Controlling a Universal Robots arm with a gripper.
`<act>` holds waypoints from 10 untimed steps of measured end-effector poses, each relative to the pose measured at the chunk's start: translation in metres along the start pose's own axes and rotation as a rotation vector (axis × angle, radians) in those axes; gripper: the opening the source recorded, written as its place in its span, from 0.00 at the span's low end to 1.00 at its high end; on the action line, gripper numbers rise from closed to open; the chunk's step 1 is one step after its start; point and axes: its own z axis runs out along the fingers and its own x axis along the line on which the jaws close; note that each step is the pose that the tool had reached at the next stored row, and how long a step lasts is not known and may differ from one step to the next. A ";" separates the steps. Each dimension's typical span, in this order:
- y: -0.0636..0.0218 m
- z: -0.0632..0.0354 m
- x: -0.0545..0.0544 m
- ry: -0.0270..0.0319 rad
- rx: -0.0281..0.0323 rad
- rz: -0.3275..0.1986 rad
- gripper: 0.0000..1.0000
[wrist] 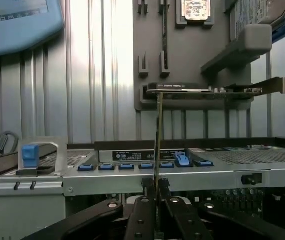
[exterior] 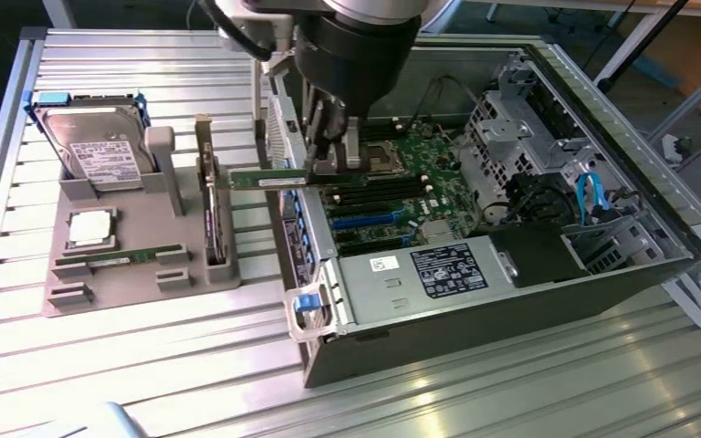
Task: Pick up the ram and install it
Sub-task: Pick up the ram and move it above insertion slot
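the gripper [exterior: 339,169] is clamped narrowly on one end of the ram [exterior: 280,180] — the green stick juts level toward the exterior view's left, just above the open computer case's motherboard [exterior: 430,151] — its long axis roughly parallel to the black slots [exterior: 381,193] beneath.

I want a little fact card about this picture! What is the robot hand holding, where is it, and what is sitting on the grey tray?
hand: shut on the ram
ram: held level in the air over the open computer case, not in a slot
motherboard: inside the case, below the hand
grey tray: beside the case, on the exterior view's left
on the tray: second ram stick standing on its long edge, silver processor, hard drive, expansion card standing on edge
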 end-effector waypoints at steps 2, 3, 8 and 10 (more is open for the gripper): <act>-0.0130 -0.0002 0.000 -0.0001 0.0001 0.000 0.14; -0.0174 -0.0003 0.000 -0.0001 0.0001 0.000 0.14; -0.0485 -0.0011 -0.001 -0.0001 0.0001 0.000 0.14; -0.0588 -0.0014 -0.001 -0.0001 0.0001 0.000 0.14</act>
